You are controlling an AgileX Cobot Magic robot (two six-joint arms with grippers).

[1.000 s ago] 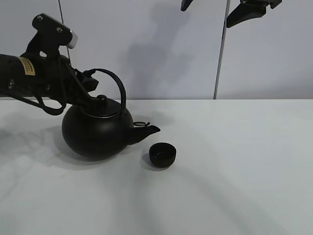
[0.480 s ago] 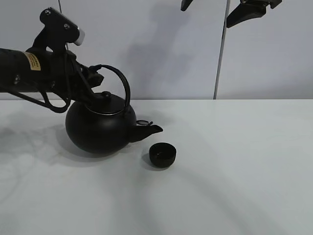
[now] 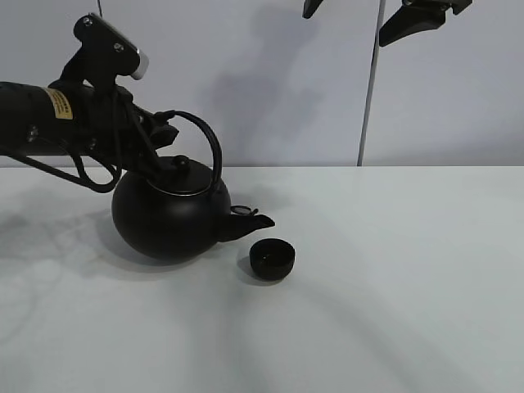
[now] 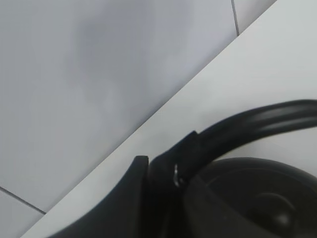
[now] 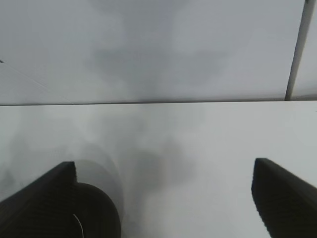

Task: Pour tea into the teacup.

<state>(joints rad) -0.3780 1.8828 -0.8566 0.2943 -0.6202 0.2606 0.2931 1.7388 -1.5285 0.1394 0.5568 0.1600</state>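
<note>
1. Two black things stood on your white surface (image 3: 409, 286): the big round kettle (image 3: 168, 221) on the left and the small teacup (image 3: 272, 258) just to its right, near the middle.
2. Your left tool (image 3: 164, 126) was clenched on the kettle's arched handle (image 3: 214, 151) near its rear end. The left wrist view showed its dark fingers (image 4: 158, 188) closed on that handle above the lid (image 4: 257, 198).
3. The kettle leaned a little toward its spout (image 3: 250, 221), whose tip pointed at the teacup from just above and beside the rim, not touching it. You could not tell whether the kettle's base rested on the surface.
4. The teacup sat upright on the surface, mouth up and glossy inside. Whether it held liquid could not be told.
5. Your right tool (image 3: 364, 15) hung high at the top of the high view, released, its jaws wide apart and holding nothing. The right wrist view showed its two fingers (image 5: 49, 203) spread over the surface.
6. The surface was plain matte white, with soft grey shadows (image 3: 74, 237) beside the kettle and cup. Behind it rose a pale grey panelled wall (image 3: 270, 82) with a thin vertical seam (image 3: 370, 90).
</note>
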